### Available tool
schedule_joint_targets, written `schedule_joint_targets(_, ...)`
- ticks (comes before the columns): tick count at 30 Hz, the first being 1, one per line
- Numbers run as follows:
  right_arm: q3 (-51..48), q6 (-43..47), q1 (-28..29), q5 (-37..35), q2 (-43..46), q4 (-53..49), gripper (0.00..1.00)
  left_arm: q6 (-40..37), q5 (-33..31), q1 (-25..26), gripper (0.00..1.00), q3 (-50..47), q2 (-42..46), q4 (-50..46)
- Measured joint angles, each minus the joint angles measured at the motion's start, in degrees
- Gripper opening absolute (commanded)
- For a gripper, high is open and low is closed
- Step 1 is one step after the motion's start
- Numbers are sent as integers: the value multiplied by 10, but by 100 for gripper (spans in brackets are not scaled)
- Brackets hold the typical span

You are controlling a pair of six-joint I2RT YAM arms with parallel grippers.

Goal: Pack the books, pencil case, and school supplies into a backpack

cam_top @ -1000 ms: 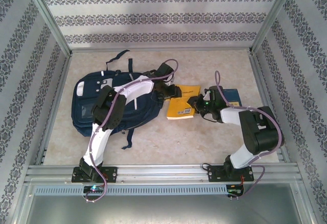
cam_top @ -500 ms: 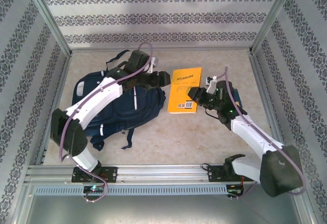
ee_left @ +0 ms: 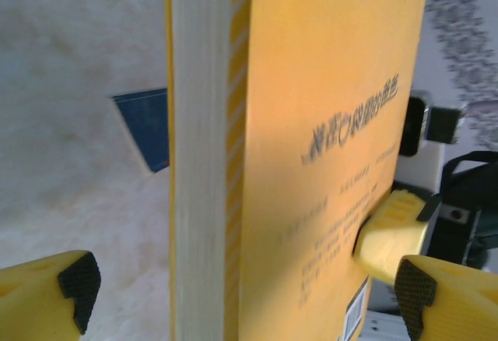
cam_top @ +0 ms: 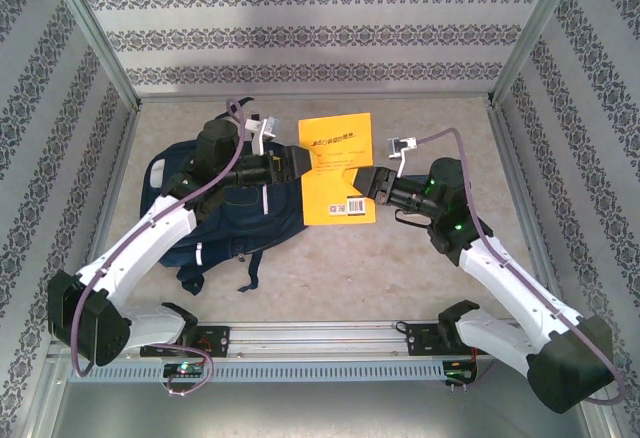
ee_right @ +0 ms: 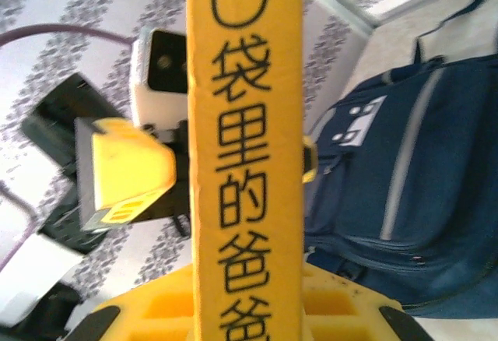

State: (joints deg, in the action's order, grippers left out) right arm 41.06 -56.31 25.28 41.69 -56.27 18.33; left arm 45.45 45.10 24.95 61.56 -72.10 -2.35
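While the book (cam_top: 335, 163) is held up just right of the backpack (cam_top: 235, 208), top view, the right gripper (cam_top: 366, 182) pinches its lower right edge and the left gripper (cam_top: 292, 161) is at its left edge. Left wrist: fingers (ee_left: 76, 282) spread wide, book (ee_left: 311, 123) loose between them. Right wrist: jaws clamped on the book (ee_right: 245, 162) spine, backpack (ee_right: 405, 162) behind.

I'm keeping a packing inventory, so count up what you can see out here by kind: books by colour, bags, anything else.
orange-yellow book: 1
dark blue book, only a corner showing: 1
backpack: 1
Total: 3
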Motion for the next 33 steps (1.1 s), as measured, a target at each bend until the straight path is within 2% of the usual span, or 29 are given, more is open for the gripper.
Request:
schedule_joint_targets(5, 5, -20, 19, 14, 23, 27, 0, 51, 37, 0, 95, -39, 16, 96)
schedule_joint_targets(11, 5, -47, 19, 18, 29, 60, 0, 119, 62, 0, 84, -76, 24, 217)
schedule_joint_targets(22, 5, -55, 19, 27, 13, 79, 0, 245, 88, 3, 42, -134, 23, 446)
schedule_joint_targets(24, 5, -54, 19, 29, 10, 81, 0, 253, 92, 8, 32, -134, 23, 461)
schedule_joint_targets(26, 5, -53, 19, 33, 10, 86, 0, 256, 94, 11, 18, -134, 23, 466)
schedule_joint_targets(30, 6, -52, 19, 40, 10, 92, 0, 253, 93, 12, 2, -135, 22, 468)
schedule_joint_targets(33, 6, -51, 19, 41, 9, 92, 0, 246, 91, 12, 0, -135, 23, 465)
